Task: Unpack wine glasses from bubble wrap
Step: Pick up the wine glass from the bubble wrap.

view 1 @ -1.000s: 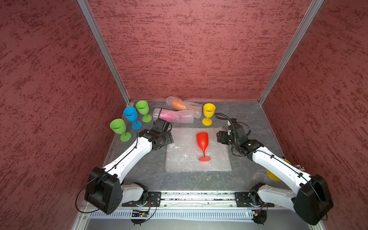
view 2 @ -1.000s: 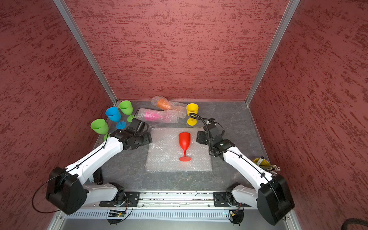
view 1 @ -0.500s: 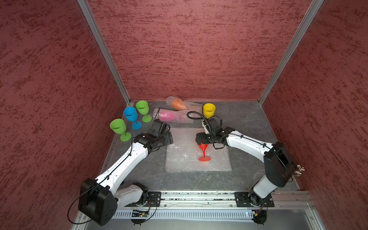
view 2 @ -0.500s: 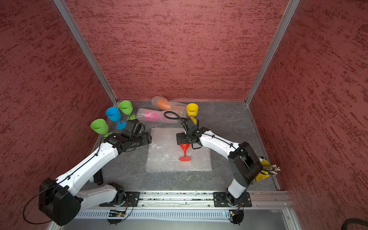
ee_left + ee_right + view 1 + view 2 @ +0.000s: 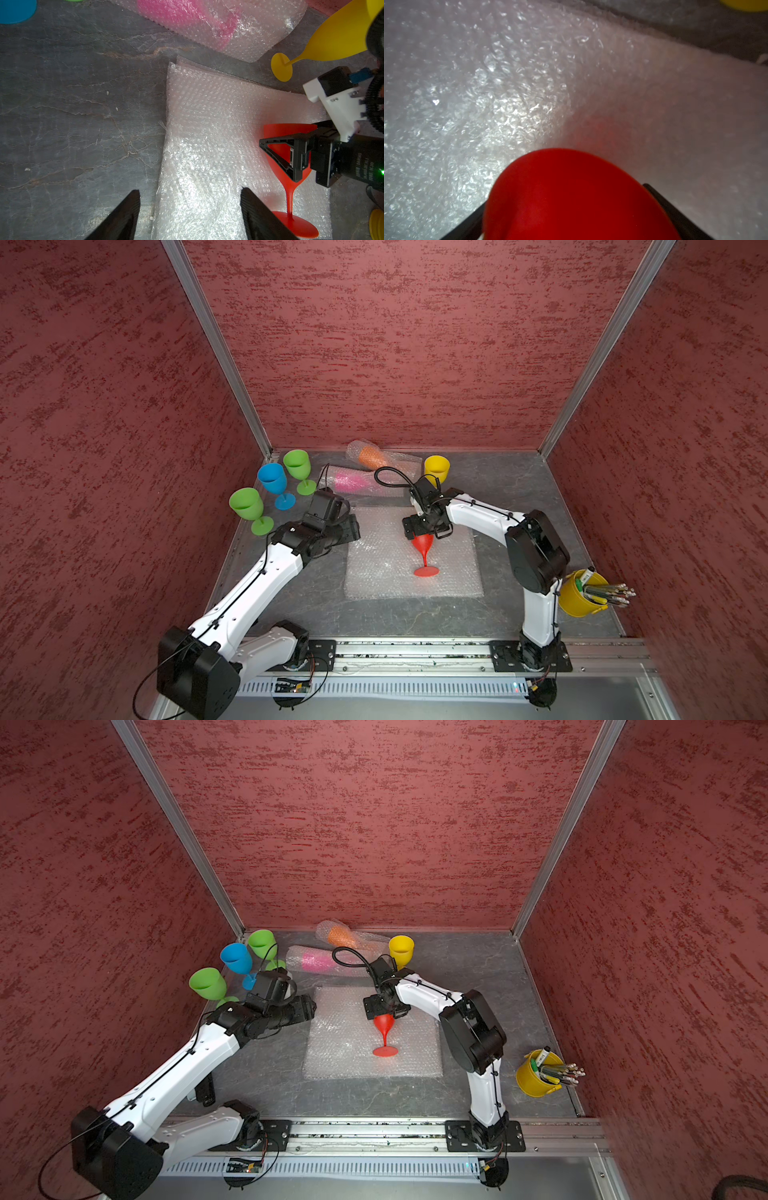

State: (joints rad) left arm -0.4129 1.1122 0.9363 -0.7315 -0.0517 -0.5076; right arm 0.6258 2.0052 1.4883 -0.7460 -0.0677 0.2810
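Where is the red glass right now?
In both top views, the red glass lies on its side on the flat bubble wrap in the middle, its cup inside the right pincer.

A: Both top views bright, even; light from above; shadows soft, faint.
B: Right wrist: red goblet (image 5: 577,197) too close, blurred; glare on bubble wrap sheet (image 5: 508,116), far corner dim; left wrist sharp.

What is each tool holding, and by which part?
Left tool: nothing. Right tool straddles the bowl of the red goblet; whether it grips cannot be told.
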